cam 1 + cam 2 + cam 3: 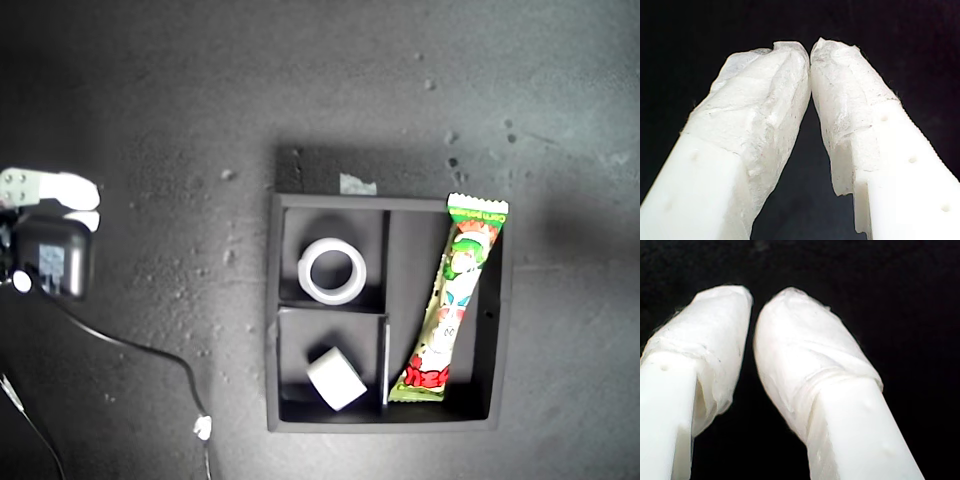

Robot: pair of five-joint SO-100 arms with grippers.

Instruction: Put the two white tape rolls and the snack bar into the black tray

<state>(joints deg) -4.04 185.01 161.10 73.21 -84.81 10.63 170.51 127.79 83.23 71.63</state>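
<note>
— Where is everything?

— All in the black tray. One white tape roll lies flat in the compartment at its far-left corner in the exterior view; the other tape roll sits tilted in the near-left one. The snack bar lies along the long compartment by its right wall.

— And the grippers?

— My first gripper is closed, tips touching, empty. My second gripper is nearly closed — nothing held.
</note>
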